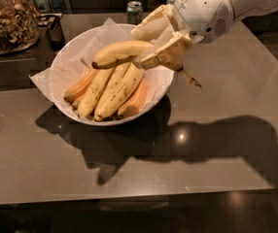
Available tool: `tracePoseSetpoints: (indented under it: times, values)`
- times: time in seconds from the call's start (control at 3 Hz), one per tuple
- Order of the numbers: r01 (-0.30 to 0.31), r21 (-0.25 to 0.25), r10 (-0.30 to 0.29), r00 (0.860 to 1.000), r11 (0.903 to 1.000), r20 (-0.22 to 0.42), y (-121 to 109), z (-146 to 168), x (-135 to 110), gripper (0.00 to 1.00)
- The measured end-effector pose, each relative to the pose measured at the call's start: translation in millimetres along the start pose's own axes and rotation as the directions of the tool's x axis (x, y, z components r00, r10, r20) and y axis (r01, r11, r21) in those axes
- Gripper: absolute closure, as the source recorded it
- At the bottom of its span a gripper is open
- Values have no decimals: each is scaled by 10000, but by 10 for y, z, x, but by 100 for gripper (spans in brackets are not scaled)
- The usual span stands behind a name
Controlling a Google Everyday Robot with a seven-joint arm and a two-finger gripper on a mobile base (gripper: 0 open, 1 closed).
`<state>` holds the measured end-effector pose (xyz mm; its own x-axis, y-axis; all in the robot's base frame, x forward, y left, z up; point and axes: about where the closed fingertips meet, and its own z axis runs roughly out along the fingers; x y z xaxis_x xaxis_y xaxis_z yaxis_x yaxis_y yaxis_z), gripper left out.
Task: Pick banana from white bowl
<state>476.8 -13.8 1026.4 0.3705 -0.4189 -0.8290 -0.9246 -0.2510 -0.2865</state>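
The banana [120, 52] is long, pale yellow and curved, with a dark tip at the left and a brownish stem sticking out at the right. My gripper [159, 46] is shut on it near its stem end and holds it above the white bowl [67, 66], clear of the other fruit. The bowl is lined with crinkled white paper and holds several shorter speckled bananas [113, 89] and orange-tinted fruits [134, 99]. My white arm comes in from the upper right.
A glass jar of nuts [8, 19] stands at the back left. A drink can [134, 9] stands behind the bowl. The brown counter [217, 144] stretches to the right and front, with its front edge near the bottom.
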Motion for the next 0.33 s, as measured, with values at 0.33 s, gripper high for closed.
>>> tracePoseSetpoints:
  times: [0.33]
  values:
    - [0,0,0,10000,10000,0,0,0,0,100]
